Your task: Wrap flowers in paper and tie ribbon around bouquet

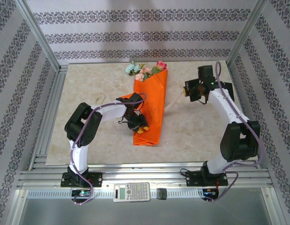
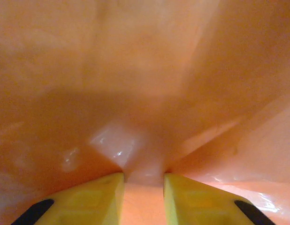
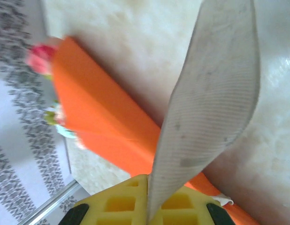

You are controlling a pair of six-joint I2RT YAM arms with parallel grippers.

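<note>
Top external view first: I've got the bouquet (image 1: 151, 105) lying flat on the surface (image 1: 88, 89), a long orange paper (image 1: 154, 93) wrap with its narrow end toward the arm bases and the flowers (image 1: 145, 70) poking out of the far, wide end, pink and pale blue blooms showing. My left hand (image 1: 138, 126) is right up against the bouquet's left edge, near its narrow end. My right hand (image 1: 194, 91) sits off to the bouquet's right, apart from it, and the ribbon (image 1: 174, 102) runs as a thin pale line from the bouquet's right edge across to that hand. Left wrist view now: orange paper (image 2: 145, 70) everywhere, and the yellow fingers (image 2: 93, 197) of the left hand (image 2: 142, 187) are pinched on a fold of it, creases fanning out from the grip. Right wrist view: the right hand (image 3: 147, 190) is clamped on the ribbon (image 3: 210, 103), which rises broad and ribbed straight out from between the yellow fingers (image 3: 119, 201). Beyond the ribbon lies the bouquet (image 3: 103, 122), with its flowers (image 3: 41, 56) blurred at the far left end.
</note>
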